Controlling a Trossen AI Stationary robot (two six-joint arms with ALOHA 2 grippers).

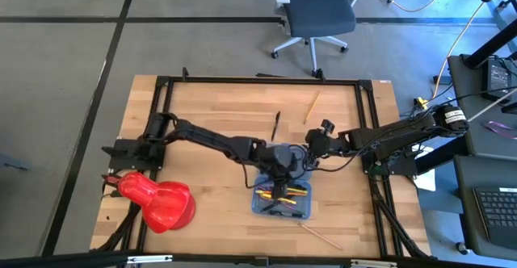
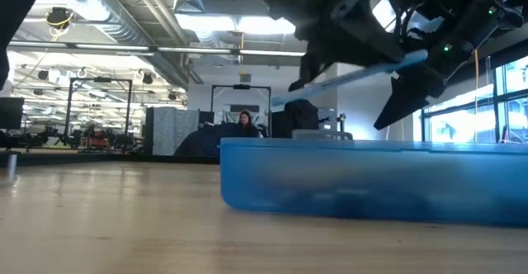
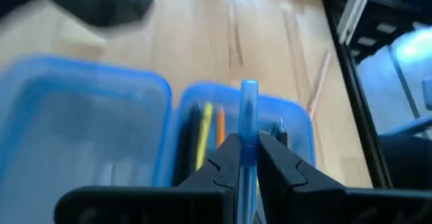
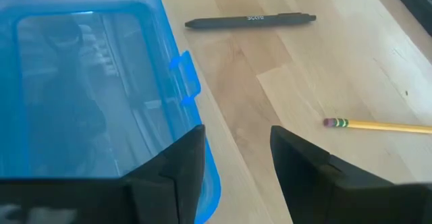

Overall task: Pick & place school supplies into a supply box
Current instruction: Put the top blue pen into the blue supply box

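The supply box lies open near the table's front middle, both translucent blue halves flat. One half holds yellow, orange and black pens. My left gripper hangs over that half, shut on a light blue pen, which the low view also shows above the box wall. My right gripper is open at the empty half, with one finger over its rim and the other over the table. My left gripper pinches the blue pen's barrel between its two fingers, slanting down from the table's left side. The pen runs along the fingers and sticks out past their tips. It is lifted clear above the box. My right gripper stands astride the empty half's rim; whether it touches the rim I cannot tell.
A black pen and a yellow pencil lie on the wood beyond the box. A plain wooden pencil lies near the front edge. A glossy red blob sits at the front left. Black frame rails border the table.
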